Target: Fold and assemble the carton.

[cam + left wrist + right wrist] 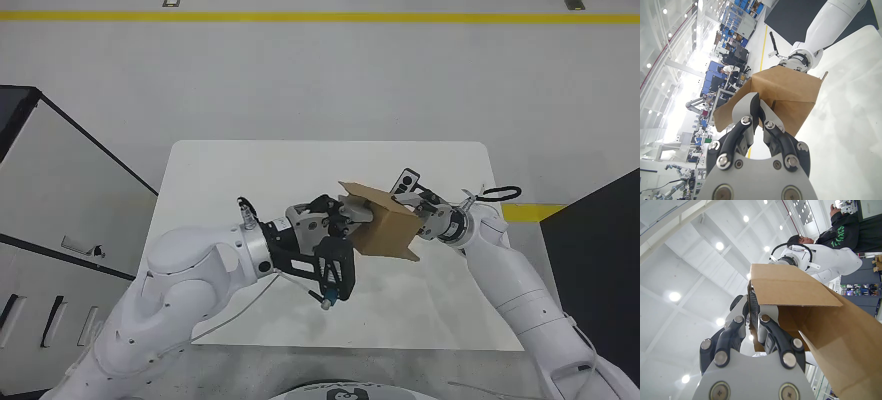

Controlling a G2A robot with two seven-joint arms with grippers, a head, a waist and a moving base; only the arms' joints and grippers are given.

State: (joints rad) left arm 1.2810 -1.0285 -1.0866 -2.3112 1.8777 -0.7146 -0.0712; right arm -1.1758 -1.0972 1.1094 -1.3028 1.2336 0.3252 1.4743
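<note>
- the left pincer (758, 101) is closed to a sliver, its pads (755, 106) nipping the edge of one brown panel of the carton (791, 89). the hold is out at an end, which i judge leaves the rest of that side free to swing.
- the right pincer (753, 298) is pinched nearly shut too, with a single thickness of card between its ribbed pads. it has the carton's opposite end.
- with one hold at each end, the carton (385, 230) hangs in the air between the two arms. it is off the bench (250, 180) and over its right half in the top view. it is probably lifted so the walls can be drawn square without dragging on the surface.
- the carton is only part formed: the body is a skewed, half-open tube. a flap (797, 292) juts out loose over the right pincer, not yet folded in.
- the step in hand looks like opening the body, with closing the ends left to do.
- both holds are thin edge grips, so a hard pull could slip off or crease the card. the two arms need to pull evenly.
</note>
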